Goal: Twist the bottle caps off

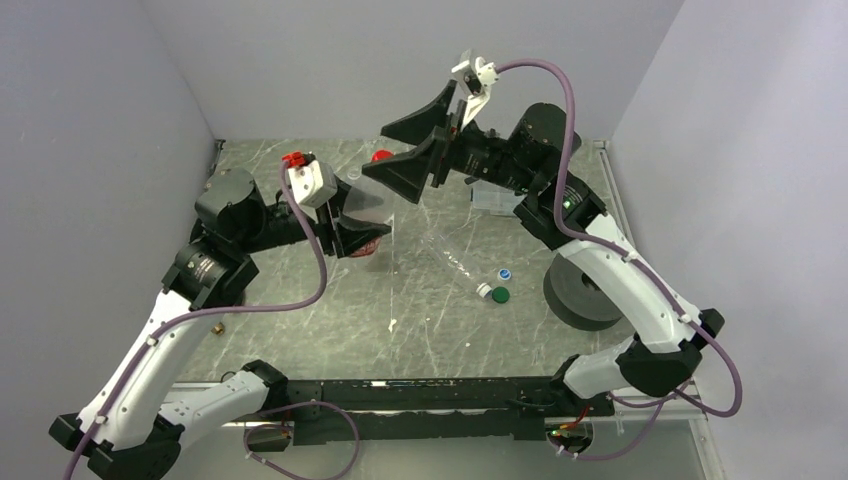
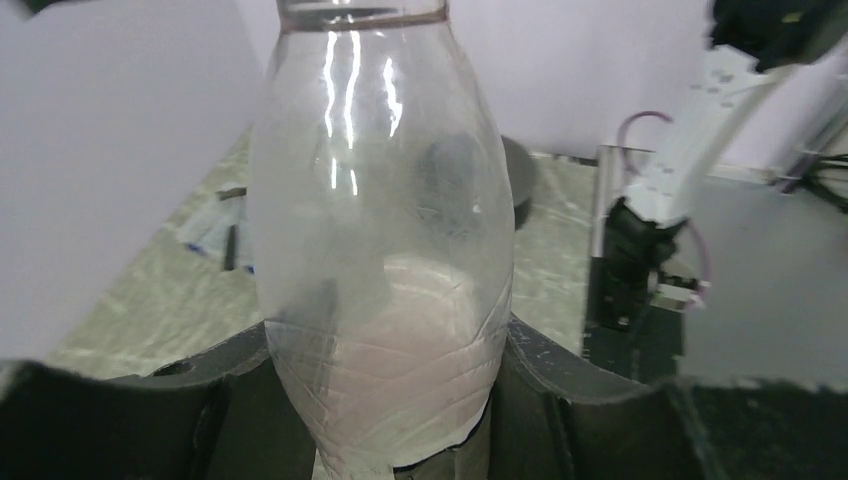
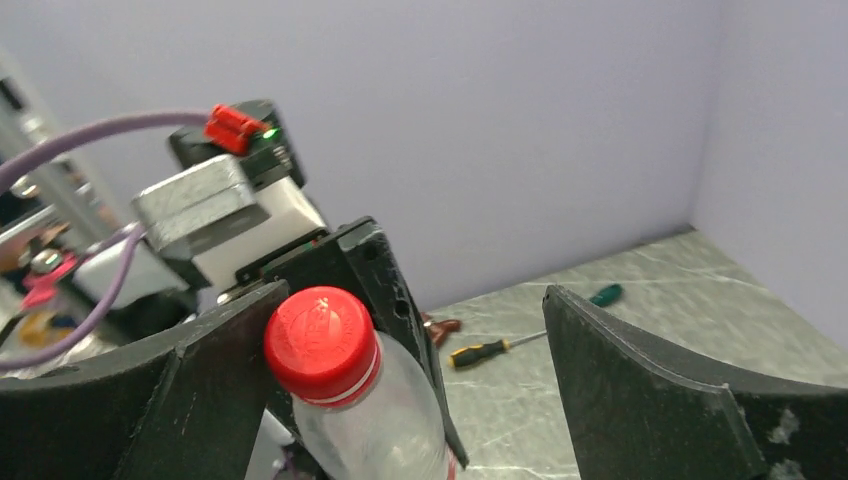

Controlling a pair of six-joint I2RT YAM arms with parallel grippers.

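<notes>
We see the red cap (image 3: 322,345) on the clear bottle (image 2: 380,280), between the wide-open fingers of the right end effector (image 1: 410,148), just beside one finger. The left end effector (image 1: 358,238) is closed around the bottle's body. A green cap (image 1: 501,295) lies on the counter (image 1: 300,330), well apart from both end effectors.

Bottle (image 2: 380,250) neck past the left wrist view's top edge; red cap (image 1: 381,156) half hidden overhead.

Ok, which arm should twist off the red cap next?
Right. The left pincer is shut on the clear bottle, steadying it. The right pincer stands open with the red cap between its fingers, so it likely only needs to close and turn.
</notes>
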